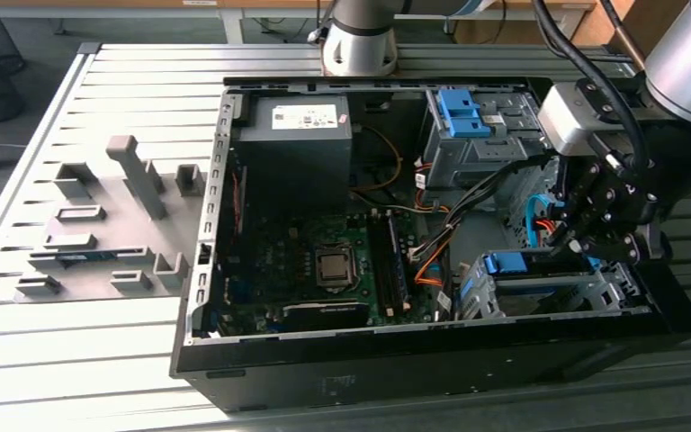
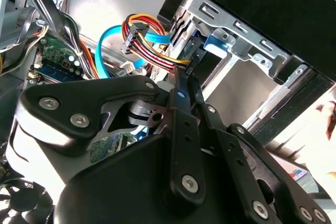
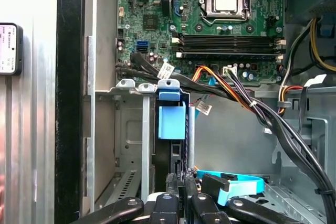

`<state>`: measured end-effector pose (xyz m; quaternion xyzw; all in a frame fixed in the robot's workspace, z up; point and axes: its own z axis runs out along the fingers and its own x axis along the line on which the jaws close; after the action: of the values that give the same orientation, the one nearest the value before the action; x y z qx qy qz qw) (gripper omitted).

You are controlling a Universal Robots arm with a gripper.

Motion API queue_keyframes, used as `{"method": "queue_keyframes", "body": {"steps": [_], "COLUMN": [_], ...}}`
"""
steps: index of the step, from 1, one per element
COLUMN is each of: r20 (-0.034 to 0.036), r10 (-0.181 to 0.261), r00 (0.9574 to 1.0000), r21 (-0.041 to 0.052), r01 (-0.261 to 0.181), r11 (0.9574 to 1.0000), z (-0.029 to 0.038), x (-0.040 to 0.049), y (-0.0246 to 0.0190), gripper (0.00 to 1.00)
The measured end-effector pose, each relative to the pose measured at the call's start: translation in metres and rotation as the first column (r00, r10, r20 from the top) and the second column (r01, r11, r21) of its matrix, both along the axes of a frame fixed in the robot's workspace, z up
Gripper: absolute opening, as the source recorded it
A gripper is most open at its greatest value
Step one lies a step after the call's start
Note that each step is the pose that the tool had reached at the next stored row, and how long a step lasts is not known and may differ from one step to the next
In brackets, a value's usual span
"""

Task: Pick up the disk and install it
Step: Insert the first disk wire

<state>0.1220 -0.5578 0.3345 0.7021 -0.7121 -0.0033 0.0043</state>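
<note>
- Exterior view: an open case point(image 1: 442, 360) was seen lying on a slatted table point(image 1: 82, 360), with the motherboard point(image 1: 321, 261) at its centre.
- The gripper point(image 1: 586, 245) was placed low inside the case, at about 3 o'clock from the motherboard, just above a metal cage point(image 1: 561, 297).
- The disk point(image 1: 520, 264) was seated in that cage, its blue rail end showing at the cage's mouth, just beside the gripper at its 9 o'clock.
- A dark box point(image 1: 291, 153) was seen at 11 o'clock from the motherboard, and a bare blue bracket point(image 1: 460, 112) at 1 o'clock.
- First wrist view: the disk point(image 3: 171, 121) was seen edge-on in a slot of the cage point(image 3: 126, 129), with the gripper point(image 3: 181, 190) in line with it and close to its near end; actual contact could not be told.
- A bundle of cables point(image 3: 247, 98) was run past the cage, over the motherboard point(image 3: 220, 30).
- Second wrist view: the fingers point(image 2: 184, 124) of the gripper point(image 2: 181, 90) appeared pressed together, with nothing seen between them, and were pointed at the disk point(image 2: 215, 45).
</note>
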Motion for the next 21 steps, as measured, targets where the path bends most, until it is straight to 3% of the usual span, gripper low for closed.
{"method": "queue_keyframes", "body": {"steps": [18,20,21], "r20": [-0.0025,-0.0026,-0.0026], "r10": [-0.009,-0.009,-0.009], "r00": [1.0000,1.0000,1.0000], "r21": [0.0041,0.0044,0.0043], "r01": [0.009,0.009,0.009], "r11": [0.9999,0.9999,0.9999], "z": [-0.0048,-0.0046,-0.0034], "x": [0.0008,0.0008,0.0008], "y": [0.0000,-0.0001,0.0000], "gripper": [0.16,0.17,0.24]}}
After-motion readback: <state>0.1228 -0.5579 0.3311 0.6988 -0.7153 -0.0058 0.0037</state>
